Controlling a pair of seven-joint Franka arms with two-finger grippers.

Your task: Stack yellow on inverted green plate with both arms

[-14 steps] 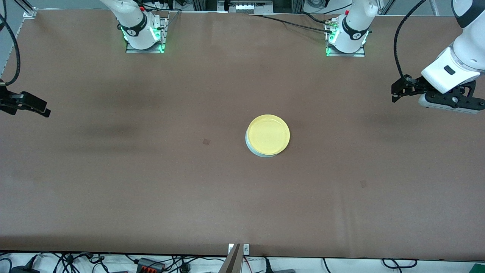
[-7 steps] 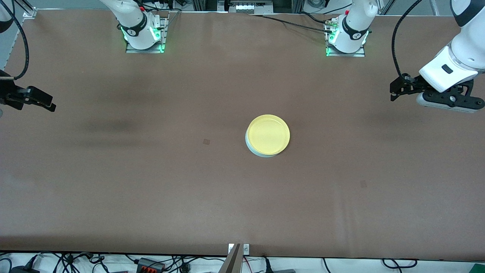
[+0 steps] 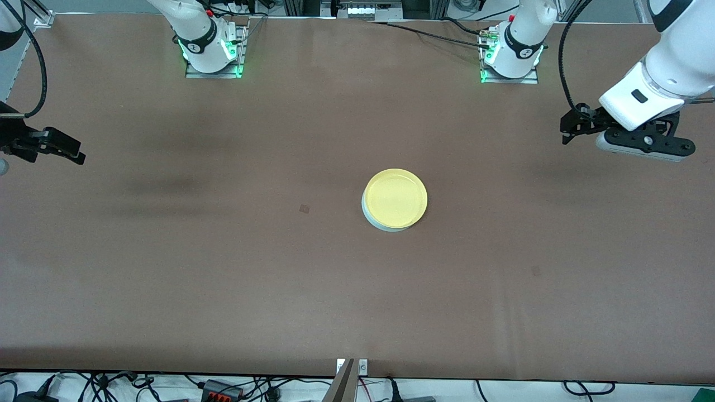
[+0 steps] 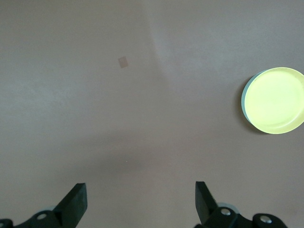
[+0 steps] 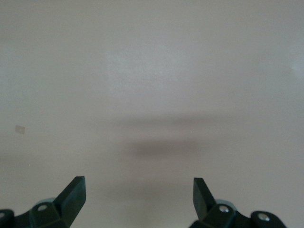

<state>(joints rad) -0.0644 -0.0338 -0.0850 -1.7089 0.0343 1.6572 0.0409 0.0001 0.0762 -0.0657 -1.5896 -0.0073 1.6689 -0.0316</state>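
The yellow plate [image 3: 395,198] lies right side up on the green plate [image 3: 372,221] at the table's middle. Only a thin pale rim of the green plate shows under it, on the side nearer the front camera. My left gripper [image 3: 565,132] hangs open and empty in the air over bare table toward the left arm's end. Its wrist view shows the open gripper [image 4: 140,190], the yellow plate [image 4: 275,99] and a sliver of green plate [image 4: 243,100]. My right gripper [image 3: 78,156] is open and empty over the right arm's end; its wrist view [image 5: 137,183] shows only table.
Brown table cover [image 3: 223,268]. A small dark square mark [image 3: 304,209] lies on it beside the plates, toward the right arm's end. The arm bases [image 3: 212,53] [image 3: 511,58] stand along the edge farthest from the front camera. Cables lie below the near edge.
The left gripper has drifted toward the table's middle and slightly toward the bases. The right gripper has moved a little inward. The plates have not moved.
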